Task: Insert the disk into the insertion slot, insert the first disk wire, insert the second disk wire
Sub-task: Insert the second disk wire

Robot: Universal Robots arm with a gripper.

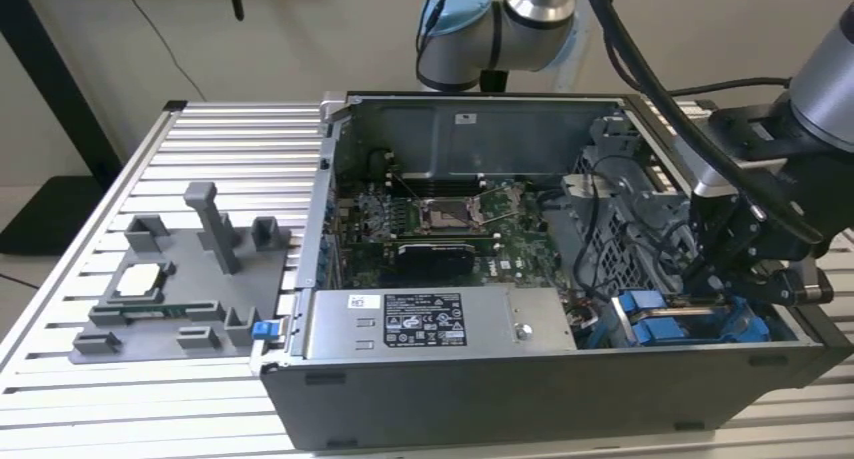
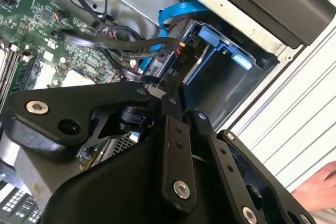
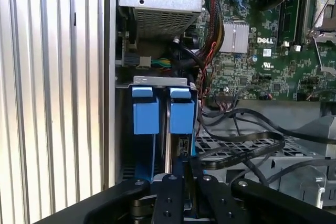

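Note:
The disk (image 3: 182,113), in its blue carrier, stands in the insertion slot (image 3: 160,81) at the case's front corner, beside a second blue carrier (image 3: 145,113). Both carriers also appear in the exterior view (image 1: 641,317). My gripper (image 1: 703,297) reaches down into that bay from the exterior view's right. In both wrist views its fingers stand close together at the disk's rear edge (image 3: 181,165). They look shut on a black disk wire connector (image 2: 177,59) with coloured leads. A flat blue disk wire (image 2: 176,11) curls just beyond it.
The open computer case (image 1: 534,409) holds a motherboard (image 1: 441,219) and a grey power supply (image 1: 427,324). Loose black cables (image 3: 247,140) loop next to the bay. A grey fixture (image 1: 187,279) with parts stands at the exterior view's left. A person's hand (image 2: 317,187) rests outside the case.

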